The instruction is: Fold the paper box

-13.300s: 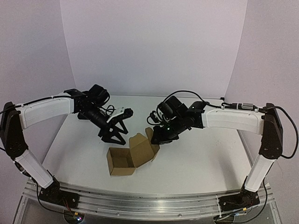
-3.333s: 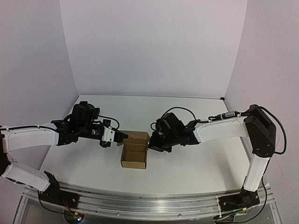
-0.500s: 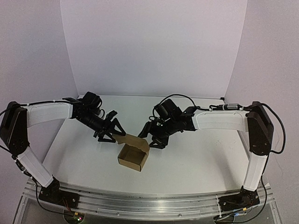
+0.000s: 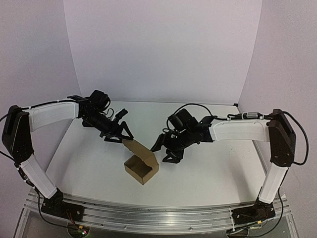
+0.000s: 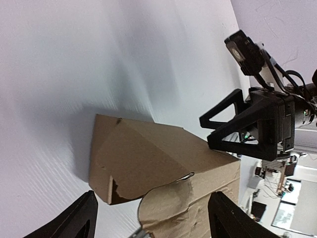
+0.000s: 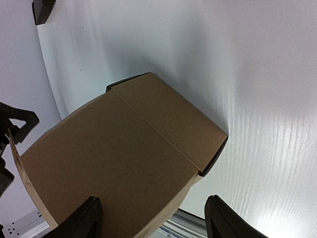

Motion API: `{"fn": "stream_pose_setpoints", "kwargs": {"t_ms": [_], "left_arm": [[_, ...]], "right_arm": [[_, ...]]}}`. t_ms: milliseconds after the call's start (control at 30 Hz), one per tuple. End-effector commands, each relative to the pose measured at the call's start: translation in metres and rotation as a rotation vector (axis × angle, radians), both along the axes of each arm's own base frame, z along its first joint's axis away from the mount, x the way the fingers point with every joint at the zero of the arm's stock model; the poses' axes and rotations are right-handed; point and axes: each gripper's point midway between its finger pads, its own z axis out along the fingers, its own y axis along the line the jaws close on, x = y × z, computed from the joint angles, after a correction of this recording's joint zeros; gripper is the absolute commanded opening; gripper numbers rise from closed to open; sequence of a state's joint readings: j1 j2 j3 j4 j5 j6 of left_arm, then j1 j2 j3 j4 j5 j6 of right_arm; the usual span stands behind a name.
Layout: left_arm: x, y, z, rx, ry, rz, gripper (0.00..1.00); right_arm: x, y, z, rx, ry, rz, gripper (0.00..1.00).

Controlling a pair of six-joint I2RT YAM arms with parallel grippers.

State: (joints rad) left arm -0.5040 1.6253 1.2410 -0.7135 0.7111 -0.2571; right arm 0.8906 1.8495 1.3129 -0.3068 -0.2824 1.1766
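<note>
Roughly two-thirds done, by judgement — already a squarish tub with base and four walls up and an open top. Left to do: bring the lid flap down over the opening and tuck it in. Cannot tell about any side tabs to tuck first.

Re the paper box point(image 4: 142, 170): sits on the white surface point(image 4: 208, 173) near the middle front, between the two arms, turned corner-on to the top camera. Plain brown cardboard, hollow inside visible from above. Carries a long lid flap point(image 4: 137, 148) rising from the far-right wall, tilted up and away toward the left gripper point(image 4: 120, 126). Shows a ragged, curled edge on one small tab point(image 5: 166, 198) in the left wrist view, with a small tear beside it — probably soft there.

Re the left gripper: jaws wide, straddling the flap's free end, no clamp visible. Re the right gripper point(image 4: 165, 149): jaws wide too, just beside the box's right wall, holding nothing; cannot confirm contact.
</note>
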Motion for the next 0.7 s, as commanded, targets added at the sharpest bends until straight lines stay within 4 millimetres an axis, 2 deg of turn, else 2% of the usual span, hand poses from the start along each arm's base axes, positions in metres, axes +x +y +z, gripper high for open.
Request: {"fn": "stream_pose_setpoints", "kwargs": {"t_ms": [0,200,300,367,467,667], "left_arm": [[0.017,0.021,0.003,0.108,-0.192,-0.094,0.79],[0.042,-0.011,0.035,-0.040,-0.330,-0.155,0.84],[0.045,-0.027,0.040,-0.070,-0.380,-0.191,0.88],[0.039,-0.034,0.038,-0.085,-0.380,-0.221,0.89],[0.026,-0.040,0.022,-0.086,-0.339,-0.257,0.90],[0.005,-0.043,0.002,-0.049,-0.211,-0.252,0.88]], "right_arm": [[0.000,-0.013,0.027,0.026,-0.028,-0.079,0.73],[-0.002,-0.017,0.036,0.027,-0.031,-0.160,0.75],[-0.008,-0.025,0.033,0.022,0.007,-0.237,0.77],[-0.015,-0.031,0.030,0.023,0.037,-0.291,0.78],[-0.022,-0.029,0.023,0.066,0.107,-0.392,0.79],[-0.017,-0.007,0.023,0.163,0.137,-0.428,0.79]]}}
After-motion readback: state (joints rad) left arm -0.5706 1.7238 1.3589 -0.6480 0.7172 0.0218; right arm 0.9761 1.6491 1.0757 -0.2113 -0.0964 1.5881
